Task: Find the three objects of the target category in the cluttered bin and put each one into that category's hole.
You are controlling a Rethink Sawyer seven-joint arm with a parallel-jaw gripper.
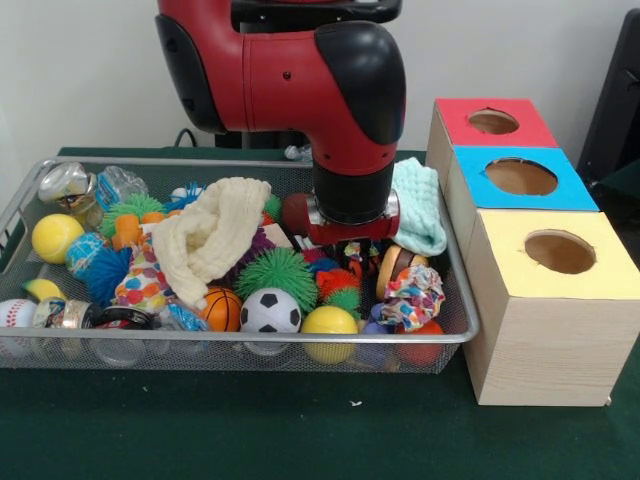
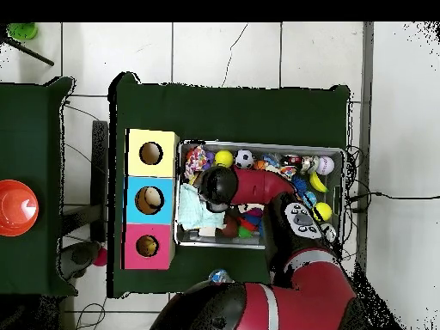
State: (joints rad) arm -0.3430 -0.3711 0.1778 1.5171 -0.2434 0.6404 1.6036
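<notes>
Yellow ball (image 1: 329, 321) against bin's (image 1: 250, 340) front rim; gripper (image 1: 352, 243) sunk among toys behind, jaws hidden, cannot tell.

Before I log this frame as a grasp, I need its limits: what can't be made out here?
- Gripper: both views, hidden under the arm's wrist; open or shut unknown.
- Items beneath the wrist in the bin: front view, covered.
- Red box's hole contents: front view, angle too shallow.
- Things under the cream cloth: front view, covered.
</notes>
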